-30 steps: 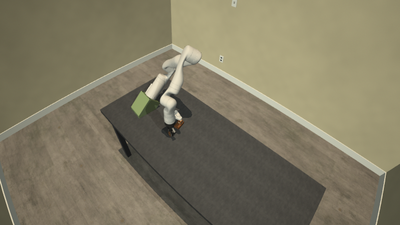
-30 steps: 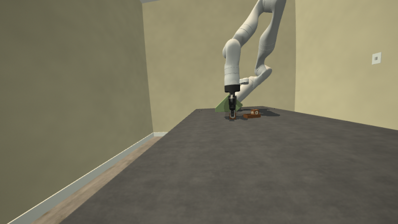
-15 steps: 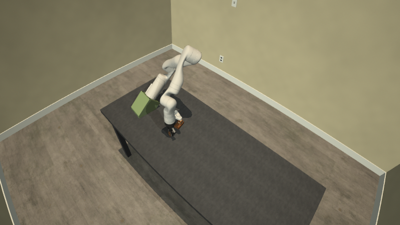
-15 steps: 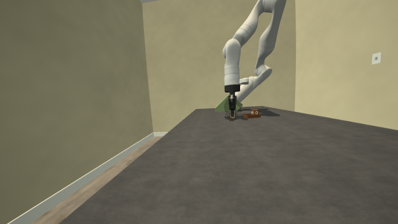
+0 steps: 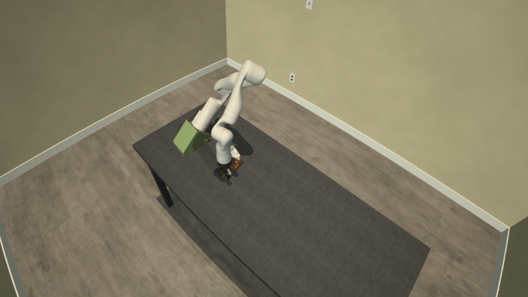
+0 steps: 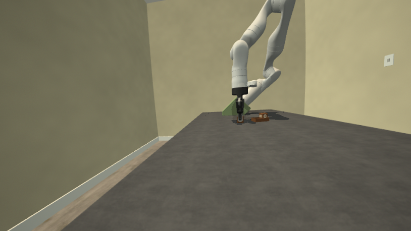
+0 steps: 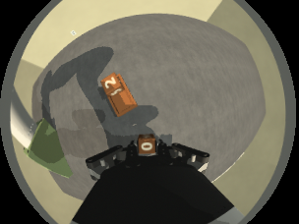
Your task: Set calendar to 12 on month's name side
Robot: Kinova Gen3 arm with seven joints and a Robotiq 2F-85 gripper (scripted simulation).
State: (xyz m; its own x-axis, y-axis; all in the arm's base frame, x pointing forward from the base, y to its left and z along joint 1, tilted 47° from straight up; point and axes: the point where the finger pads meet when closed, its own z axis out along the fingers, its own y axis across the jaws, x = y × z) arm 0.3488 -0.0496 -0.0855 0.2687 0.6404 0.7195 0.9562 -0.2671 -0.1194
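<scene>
Orange cube [image 7: 145, 145] sits pinched between the fingers of the gripper [image 7: 146, 150], a 0 facing the wrist camera, low over the table [image 5: 295, 229], outside the tray; beyond it, away from the wrist, lies the tray [image 7: 122, 102], long axis slanting off, holding the other cube [image 7: 110, 84], near the corner by the green wedge [image 5: 187, 138]; the held cube likely belongs in the tray's free end.

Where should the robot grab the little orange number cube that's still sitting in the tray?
From straight above, pinching two opposite upright sides. That cube sits low at one end of the tray; its top face is free, while the tray rim likely blocks a low sideways approach. First the gripper must put down the other cube it holds.
</scene>
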